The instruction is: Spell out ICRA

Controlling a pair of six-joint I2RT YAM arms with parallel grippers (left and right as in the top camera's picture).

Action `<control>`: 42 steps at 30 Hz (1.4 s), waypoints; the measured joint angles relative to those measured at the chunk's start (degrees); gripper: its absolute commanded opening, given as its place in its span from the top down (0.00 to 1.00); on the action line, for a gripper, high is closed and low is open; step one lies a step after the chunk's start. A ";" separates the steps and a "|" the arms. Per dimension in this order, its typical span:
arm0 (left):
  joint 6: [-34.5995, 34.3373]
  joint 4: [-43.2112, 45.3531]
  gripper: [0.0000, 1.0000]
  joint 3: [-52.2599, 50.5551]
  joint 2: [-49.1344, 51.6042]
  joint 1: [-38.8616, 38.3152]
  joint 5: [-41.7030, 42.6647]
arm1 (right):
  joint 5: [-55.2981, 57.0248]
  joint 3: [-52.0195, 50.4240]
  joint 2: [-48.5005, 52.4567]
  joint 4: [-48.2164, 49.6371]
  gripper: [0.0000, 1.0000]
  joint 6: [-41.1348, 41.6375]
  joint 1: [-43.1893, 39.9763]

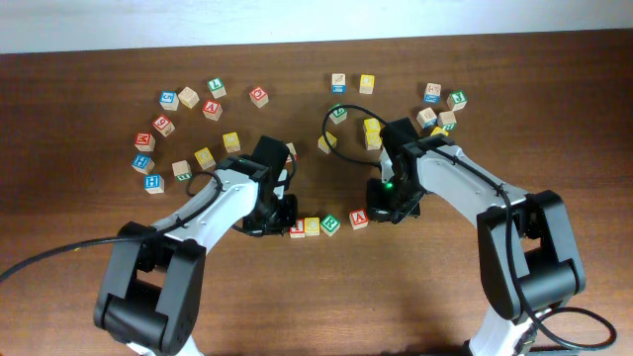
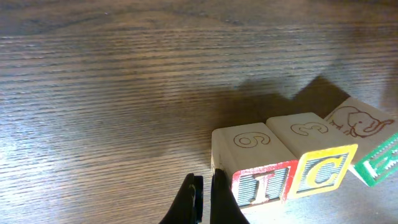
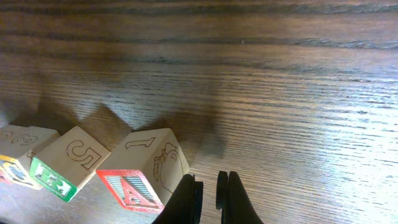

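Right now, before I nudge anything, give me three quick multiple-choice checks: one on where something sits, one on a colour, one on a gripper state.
1. Which block lies nearest the right gripper?
A) the I block
B) the C block
C) the A block

2. The C block's letter face is printed in:
A) yellow
B) blue
C) red

3. The left gripper is:
A) open
B) shut and empty
C) shut on the I block

Answers:
1 C: the A block lies just beside the right gripper's fingers.
2 A: the left wrist view shows a yellow C and border.
3 B: its jaws are together beside the I block, with nothing between them.
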 measured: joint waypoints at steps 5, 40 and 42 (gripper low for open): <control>0.00 0.31 1.00 0.00 0.00 0.00 0.96 | -0.28 0.00 0.00 0.00 0.96 0.00 0.00; 1.55 -2.86 0.85 -0.04 0.00 6.93 -4.55 | 3.23 14.34 0.68 -17.33 0.96 -0.22 0.87; 1.55 -2.80 0.86 -0.04 0.00 8.46 -4.81 | 2.95 17.88 0.48 -18.27 0.96 -1.64 3.04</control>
